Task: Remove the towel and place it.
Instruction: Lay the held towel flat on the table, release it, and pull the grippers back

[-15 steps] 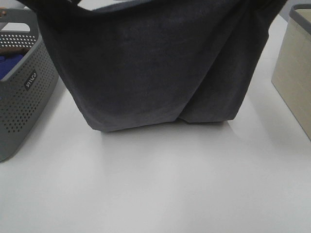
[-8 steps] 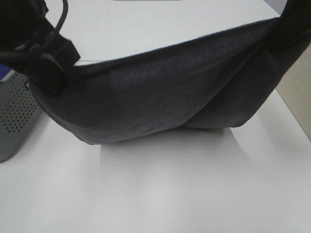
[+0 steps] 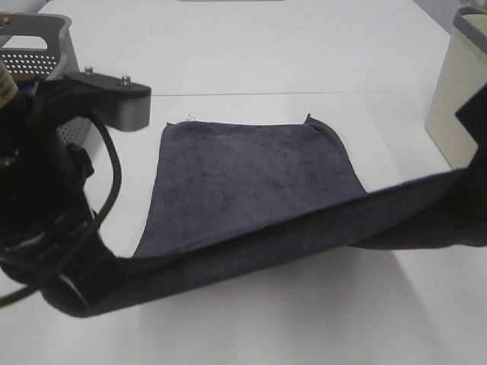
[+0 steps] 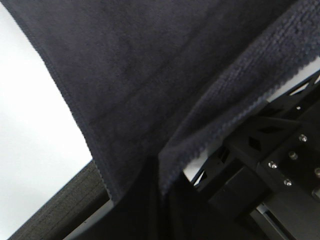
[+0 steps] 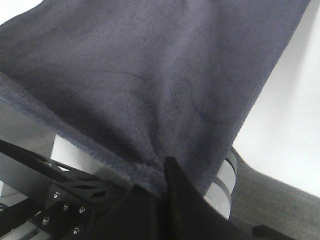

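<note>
The dark charcoal-grey towel (image 3: 259, 179) lies partly spread on the white table, its far half flat, its near edge lifted and stretched between my two grippers. A small white tag (image 3: 189, 117) shows at its far left corner. My left gripper (image 3: 80, 285) is shut on the towel's near left corner, well above the table; the left wrist view shows the towel (image 4: 150, 85) bunched in the jaws. My right gripper (image 3: 468, 220) is shut on the near right corner; the right wrist view shows the towel (image 5: 160, 75) pinched at its fingers (image 5: 180, 195).
A grey perforated basket (image 3: 42, 46) stands at the far left behind my left arm. A beige fabric bin (image 3: 456, 99) stands at the right edge. White table surface (image 3: 289, 46) lies beyond the towel and in front of it.
Both grippers have come down and toward the near edge with the towel. It hung as a curtain before; now its far half lies flat on the table.
</note>
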Controlling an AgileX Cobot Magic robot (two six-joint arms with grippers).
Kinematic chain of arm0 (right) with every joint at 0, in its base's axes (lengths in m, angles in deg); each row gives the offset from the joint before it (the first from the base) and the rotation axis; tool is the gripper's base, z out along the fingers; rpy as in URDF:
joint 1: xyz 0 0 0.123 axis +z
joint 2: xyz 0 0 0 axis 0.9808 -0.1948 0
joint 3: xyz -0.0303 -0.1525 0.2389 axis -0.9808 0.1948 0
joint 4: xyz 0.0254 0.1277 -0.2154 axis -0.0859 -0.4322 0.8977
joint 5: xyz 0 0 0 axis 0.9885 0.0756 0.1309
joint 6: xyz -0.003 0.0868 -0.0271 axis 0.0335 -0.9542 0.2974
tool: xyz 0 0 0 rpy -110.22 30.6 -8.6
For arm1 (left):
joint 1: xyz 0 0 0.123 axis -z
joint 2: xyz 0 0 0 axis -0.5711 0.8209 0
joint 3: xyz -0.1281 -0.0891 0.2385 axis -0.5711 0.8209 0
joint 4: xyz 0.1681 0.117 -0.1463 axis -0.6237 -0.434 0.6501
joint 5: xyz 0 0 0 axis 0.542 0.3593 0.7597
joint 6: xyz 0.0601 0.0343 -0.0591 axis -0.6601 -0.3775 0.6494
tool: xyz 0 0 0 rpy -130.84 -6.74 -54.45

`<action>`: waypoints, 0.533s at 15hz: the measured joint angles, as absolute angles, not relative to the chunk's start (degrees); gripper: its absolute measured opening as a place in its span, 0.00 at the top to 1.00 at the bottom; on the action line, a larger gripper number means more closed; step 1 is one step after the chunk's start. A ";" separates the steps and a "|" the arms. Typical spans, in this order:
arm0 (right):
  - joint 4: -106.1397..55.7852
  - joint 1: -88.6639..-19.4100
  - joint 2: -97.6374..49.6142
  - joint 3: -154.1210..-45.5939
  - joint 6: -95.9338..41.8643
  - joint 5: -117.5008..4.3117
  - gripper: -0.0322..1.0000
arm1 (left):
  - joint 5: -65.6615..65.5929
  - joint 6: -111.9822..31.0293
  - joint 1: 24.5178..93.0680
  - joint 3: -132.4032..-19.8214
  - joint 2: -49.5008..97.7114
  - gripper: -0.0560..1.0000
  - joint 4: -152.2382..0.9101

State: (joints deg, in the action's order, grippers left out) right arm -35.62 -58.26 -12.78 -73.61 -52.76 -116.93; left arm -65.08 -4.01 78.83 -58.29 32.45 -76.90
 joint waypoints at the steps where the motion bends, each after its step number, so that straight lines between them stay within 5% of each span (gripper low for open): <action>1: -35.67 -58.26 -11.52 -71.21 -53.05 -116.93 0.96 | -65.13 -3.78 80.95 -56.74 32.39 0.95 -75.18; 8: -36.94 -58.26 -10.95 -59.69 -53.11 -116.87 0.96 | -64.56 -3.55 82.67 -51.47 33.43 0.95 -72.09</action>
State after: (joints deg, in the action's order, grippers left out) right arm -36.94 -58.26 -10.95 -59.69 -53.11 -116.87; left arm -64.56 -3.55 82.67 -51.47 33.43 -72.09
